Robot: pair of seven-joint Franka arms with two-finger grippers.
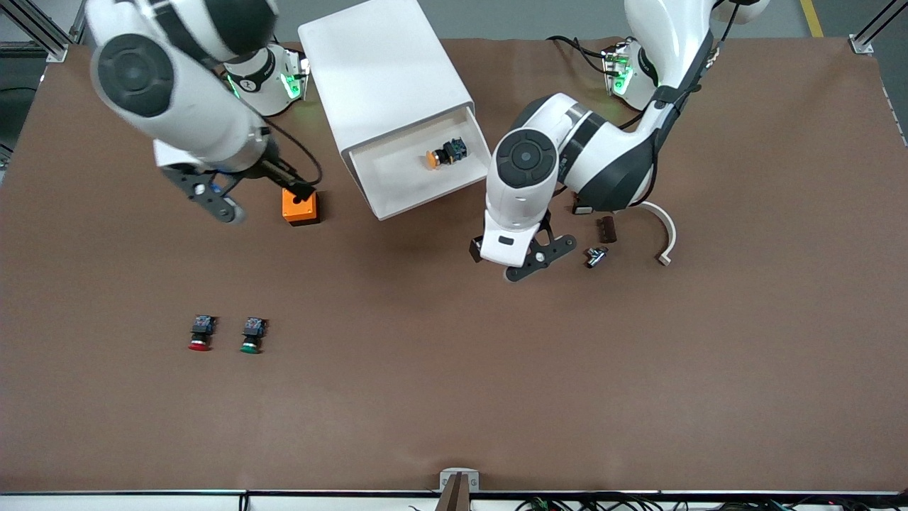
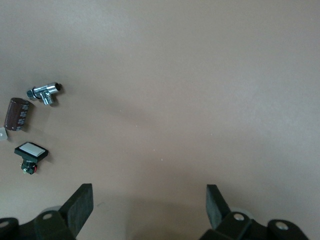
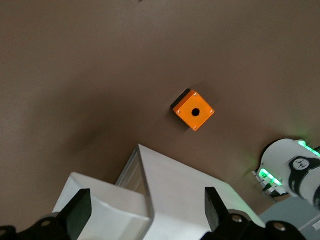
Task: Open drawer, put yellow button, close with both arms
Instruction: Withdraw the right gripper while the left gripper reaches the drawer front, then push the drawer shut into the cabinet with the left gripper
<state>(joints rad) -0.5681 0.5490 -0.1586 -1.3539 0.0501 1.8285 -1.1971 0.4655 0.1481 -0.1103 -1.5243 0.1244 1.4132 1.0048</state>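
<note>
The white cabinet [image 1: 383, 71] lies at the robots' end of the table with its top drawer [image 1: 418, 200] pulled open. The yellow button [image 1: 443, 154] lies on its side inside the drawer. My left gripper [image 1: 543, 259] is open and empty over bare table beside the drawer's front, toward the left arm's end; in the left wrist view [image 2: 150, 205] nothing is between its fingers. My right gripper [image 1: 216, 199] is open and empty, up beside the cabinet toward the right arm's end. The right wrist view [image 3: 147, 210] looks down on the cabinet [image 3: 200, 200] and the drawer [image 3: 100, 205].
An orange box [image 1: 299, 206] with a hole in its top sits beside the drawer, under the right gripper. A red button [image 1: 201, 333] and a green button [image 1: 252, 336] lie nearer the camera. A metal fitting [image 1: 594, 257], a brown part [image 1: 606, 229] and a white curved piece [image 1: 667, 238] lie by the left gripper.
</note>
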